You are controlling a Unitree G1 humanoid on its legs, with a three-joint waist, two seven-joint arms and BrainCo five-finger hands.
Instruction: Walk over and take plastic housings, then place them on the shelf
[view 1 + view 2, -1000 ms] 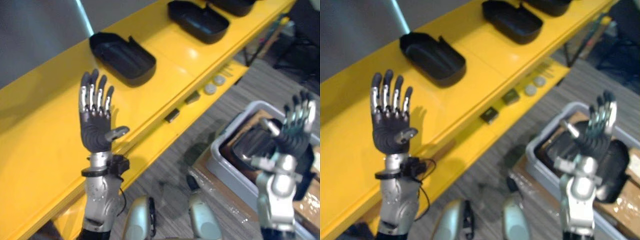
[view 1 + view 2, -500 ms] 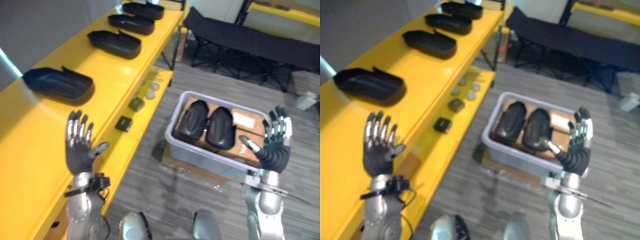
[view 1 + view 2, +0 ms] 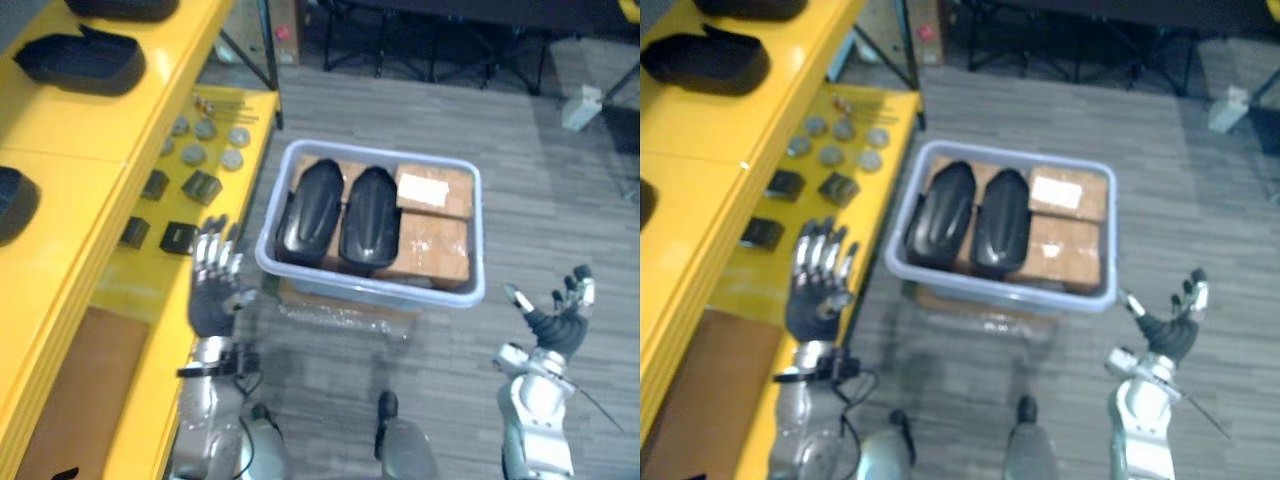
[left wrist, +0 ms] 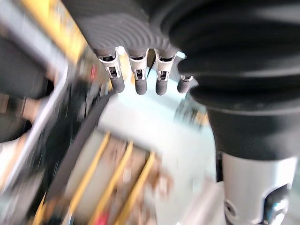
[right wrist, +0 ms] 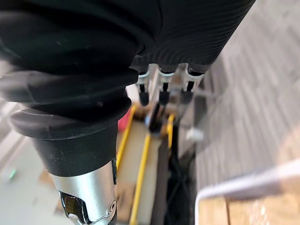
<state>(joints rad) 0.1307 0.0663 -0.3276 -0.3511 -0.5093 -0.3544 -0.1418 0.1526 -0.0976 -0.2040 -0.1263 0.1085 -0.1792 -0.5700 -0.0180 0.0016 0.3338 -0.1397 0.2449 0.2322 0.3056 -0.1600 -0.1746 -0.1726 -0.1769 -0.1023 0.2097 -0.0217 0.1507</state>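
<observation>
Left robot hand [image 3: 213,290] is raised beside the yellow shelf [image 3: 95,125], fingers straight and spread, holding nothing; the right robot hand [image 3: 558,320] is likewise wide and empty over the grey floor [image 3: 560,180]. Two black plastic housings [image 3: 308,212] lie side by side in a grey bin [image 3: 478,235] between the hands, next to cardboard boxes [image 3: 432,240]. Another housing [image 3: 80,58] sits on the shelf.

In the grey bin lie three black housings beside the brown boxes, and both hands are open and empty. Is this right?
Not quite. The left eye view shows two black housings in the grey bin, not three. They lie beside the brown boxes, and the left hand and right hand are open and empty.
</observation>
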